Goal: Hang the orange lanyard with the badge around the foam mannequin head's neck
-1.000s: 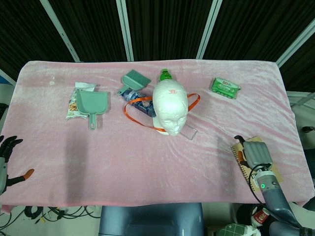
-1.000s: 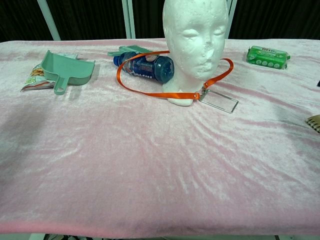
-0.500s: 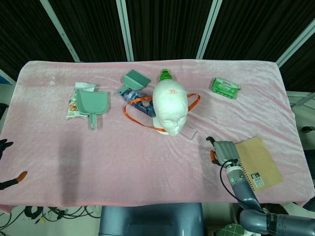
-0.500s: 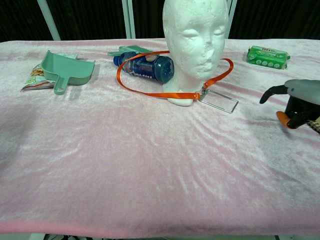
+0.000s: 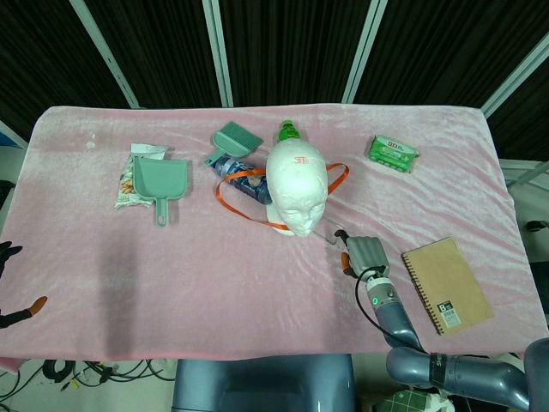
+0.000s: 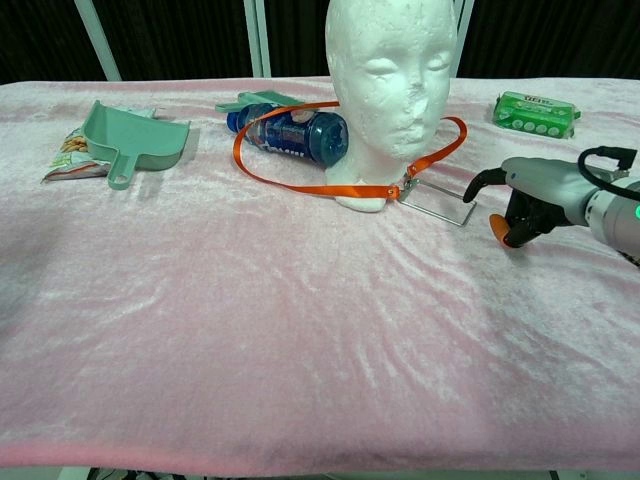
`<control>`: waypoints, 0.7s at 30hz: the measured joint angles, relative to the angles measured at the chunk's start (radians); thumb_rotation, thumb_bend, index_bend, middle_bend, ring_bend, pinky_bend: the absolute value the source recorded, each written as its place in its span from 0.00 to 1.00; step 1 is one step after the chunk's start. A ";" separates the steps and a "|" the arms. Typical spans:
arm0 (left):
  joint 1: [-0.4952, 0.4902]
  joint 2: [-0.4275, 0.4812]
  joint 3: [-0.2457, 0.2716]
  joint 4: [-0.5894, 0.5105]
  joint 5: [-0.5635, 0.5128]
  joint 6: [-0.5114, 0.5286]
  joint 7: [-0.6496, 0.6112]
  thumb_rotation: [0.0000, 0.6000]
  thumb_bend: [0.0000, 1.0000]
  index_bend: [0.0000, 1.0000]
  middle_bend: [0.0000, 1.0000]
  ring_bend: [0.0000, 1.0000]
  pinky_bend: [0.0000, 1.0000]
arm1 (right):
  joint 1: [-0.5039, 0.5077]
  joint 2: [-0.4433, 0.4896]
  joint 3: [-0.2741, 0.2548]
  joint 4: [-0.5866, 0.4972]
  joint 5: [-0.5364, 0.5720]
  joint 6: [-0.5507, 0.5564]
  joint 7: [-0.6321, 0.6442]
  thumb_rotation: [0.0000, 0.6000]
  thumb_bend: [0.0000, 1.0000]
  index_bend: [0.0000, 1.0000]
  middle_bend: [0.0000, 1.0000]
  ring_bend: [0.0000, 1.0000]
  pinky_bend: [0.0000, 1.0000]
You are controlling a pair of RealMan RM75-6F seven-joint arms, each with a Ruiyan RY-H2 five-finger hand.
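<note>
The white foam mannequin head (image 5: pixel 296 184) (image 6: pixel 392 70) stands upright mid-table. The orange lanyard (image 5: pixel 218 190) (image 6: pixel 355 190) lies in a loop round the base of its neck, draped over a blue bottle (image 6: pixel 295 135) on the left. Its clear badge (image 5: pixel 330 230) (image 6: pixel 437 205) lies flat on the cloth in front of the head. My right hand (image 5: pixel 362 253) (image 6: pixel 525 195) is down on the cloth just right of the badge, fingers loosely curved and apart, holding nothing. My left hand (image 5: pixel 10 279) barely shows at the left edge of the head view, fingers apart.
A teal dustpan (image 5: pixel 161 180) (image 6: pixel 140 140) and a snack packet (image 5: pixel 127 184) lie at the left. A teal brush (image 5: pixel 233 139) and a green-capped bottle (image 5: pixel 288 131) sit behind the head. A green pack (image 5: pixel 394 153) (image 6: pixel 536 112) lies back right, and a brown notebook (image 5: pixel 446 285) front right.
My right hand has travelled left from over the notebook to just beside the badge. My left hand has slipped further out past the left edge.
</note>
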 measured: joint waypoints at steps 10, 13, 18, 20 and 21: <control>0.012 -0.008 -0.021 0.003 0.000 0.000 0.005 1.00 0.09 0.21 0.13 0.00 0.01 | 0.022 -0.032 0.001 0.052 0.044 -0.022 -0.016 1.00 0.64 0.32 0.98 0.98 0.93; 0.015 -0.009 -0.024 0.003 0.002 -0.002 0.008 1.00 0.09 0.21 0.13 0.00 0.01 | 0.025 -0.038 0.000 0.061 0.048 -0.026 -0.017 1.00 0.64 0.32 0.98 0.98 0.93; 0.019 -0.012 -0.031 0.003 0.001 -0.006 0.009 1.00 0.09 0.21 0.13 0.00 0.01 | 0.031 -0.048 0.000 0.073 0.052 -0.032 -0.016 1.00 0.64 0.32 0.98 0.98 0.93; 0.020 -0.013 -0.036 0.002 0.000 -0.007 0.008 1.00 0.09 0.21 0.13 0.00 0.01 | 0.033 -0.052 0.001 0.077 0.053 -0.034 -0.015 1.00 0.64 0.32 0.98 0.98 0.93; 0.021 -0.014 -0.038 0.002 0.000 -0.007 0.007 1.00 0.09 0.21 0.13 0.00 0.01 | 0.035 -0.055 0.002 0.080 0.053 -0.036 -0.014 1.00 0.64 0.32 0.98 0.98 0.93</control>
